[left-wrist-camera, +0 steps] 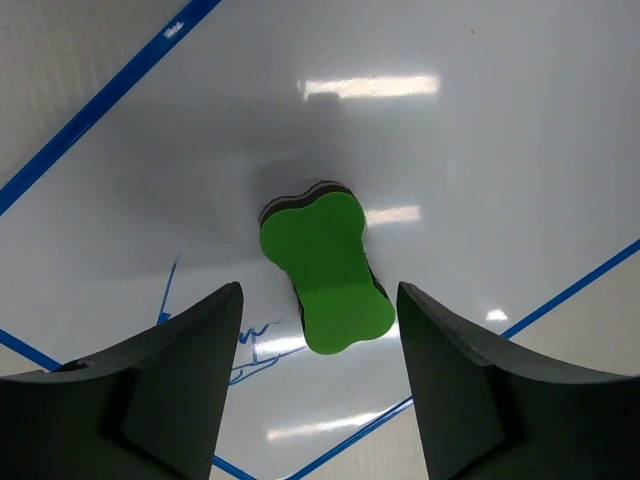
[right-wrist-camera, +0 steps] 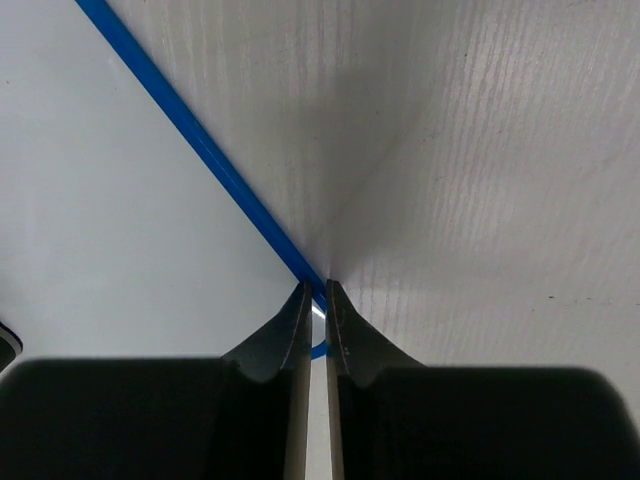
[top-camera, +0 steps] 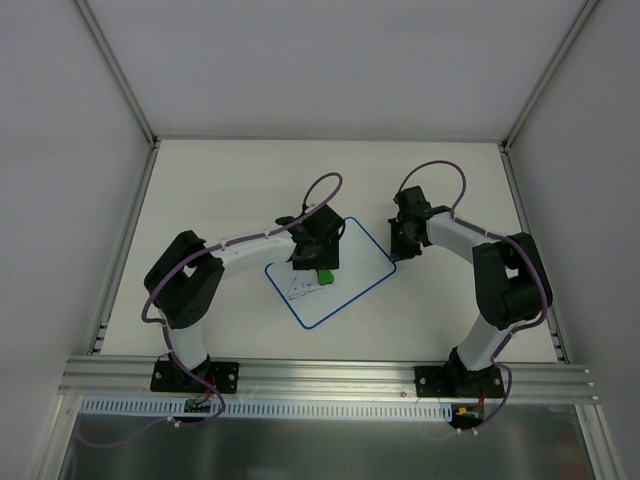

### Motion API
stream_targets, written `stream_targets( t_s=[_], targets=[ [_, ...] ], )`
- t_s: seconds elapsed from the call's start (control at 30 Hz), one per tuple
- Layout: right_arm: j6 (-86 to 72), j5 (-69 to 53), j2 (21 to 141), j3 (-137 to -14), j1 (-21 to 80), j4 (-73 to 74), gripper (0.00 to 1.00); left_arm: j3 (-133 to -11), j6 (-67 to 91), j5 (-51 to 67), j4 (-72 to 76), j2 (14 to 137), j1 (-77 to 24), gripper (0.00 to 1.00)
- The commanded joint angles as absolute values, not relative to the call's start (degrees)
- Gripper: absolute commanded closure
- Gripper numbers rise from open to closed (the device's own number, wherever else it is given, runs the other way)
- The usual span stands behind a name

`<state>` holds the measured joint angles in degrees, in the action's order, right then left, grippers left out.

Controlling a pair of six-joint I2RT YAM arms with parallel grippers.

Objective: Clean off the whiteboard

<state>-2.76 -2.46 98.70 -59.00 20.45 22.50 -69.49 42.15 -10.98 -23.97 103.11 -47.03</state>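
Note:
The whiteboard (top-camera: 350, 285) lies tilted on the table, white with a thin blue rim. Blue scribbles (top-camera: 300, 291) sit near its near-left corner and also show in the left wrist view (left-wrist-camera: 245, 345). A green eraser (top-camera: 324, 275) lies flat on the board (left-wrist-camera: 480, 150). My left gripper (top-camera: 318, 262) hovers over the eraser (left-wrist-camera: 325, 270), open (left-wrist-camera: 320, 300), one finger on each side, not touching it. My right gripper (top-camera: 399, 248) is shut, with its tips (right-wrist-camera: 315, 292) at the blue rim (right-wrist-camera: 200, 140) of the board's right corner.
The white table (top-camera: 220, 180) is walled by grey panels with metal posts at left (top-camera: 120, 70) and right (top-camera: 545, 80). An aluminium rail (top-camera: 330, 375) runs along the near edge by the arm bases.

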Motion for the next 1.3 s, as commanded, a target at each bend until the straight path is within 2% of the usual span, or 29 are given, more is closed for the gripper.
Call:
stream_targets(
  t_s=[0.0,0.23,0.33,0.6,0.67,0.8,0.93,1.07,1.13,1.27],
  targets=[
    [-3.43,-2.11,98.17,-57.48,20.48,22.68,0.91,-71.46,44.38,-13.09,-26.28,104.76,-47.9,0.37],
    [-3.95,-2.37,98.44,-57.13,21.27,21.71,0.91,-72.68,44.91,-13.71,-27.51,106.35,-48.25,0.49],
    [-3.96,-2.2,98.44,-56.95,21.36,21.71,0.92,-73.65,44.65,-14.68,-27.86,106.79,-48.25,0.5],
    [-4.92,-1.76,98.44,-56.6,21.71,21.62,0.93,-75.06,44.3,-15.03,-28.91,108.81,-48.25,0.68],
    [-5.18,-1.67,98.44,-56.69,21.71,21.62,0.93,-74.88,44.38,-15.38,-29.18,108.9,-48.25,0.68],
    [-5.27,-1.76,98.61,-56.78,21.71,21.71,0.93,-75.06,44.56,-15.47,-29.71,109.42,-48.25,0.6],
    [-5.27,-1.76,98.61,-56.69,21.71,21.71,0.93,-75.5,44.38,-15.47,-30.58,110.04,-48.25,0.56],
    [-5.27,-1.76,98.61,-56.69,21.71,21.62,0.93,-75.76,44.56,-15.91,-30.85,109.95,-48.25,0.55],
    [-5.27,-1.84,98.61,-56.69,21.71,21.71,0.93,-75.94,44.47,-16.08,-30.94,110.04,-48.25,0.57],
    [-5.45,-1.67,98.7,-56.69,21.8,21.71,0.94,-76.03,44.3,-16.35,-31.29,110.13,-48.16,0.72]
  ],
)
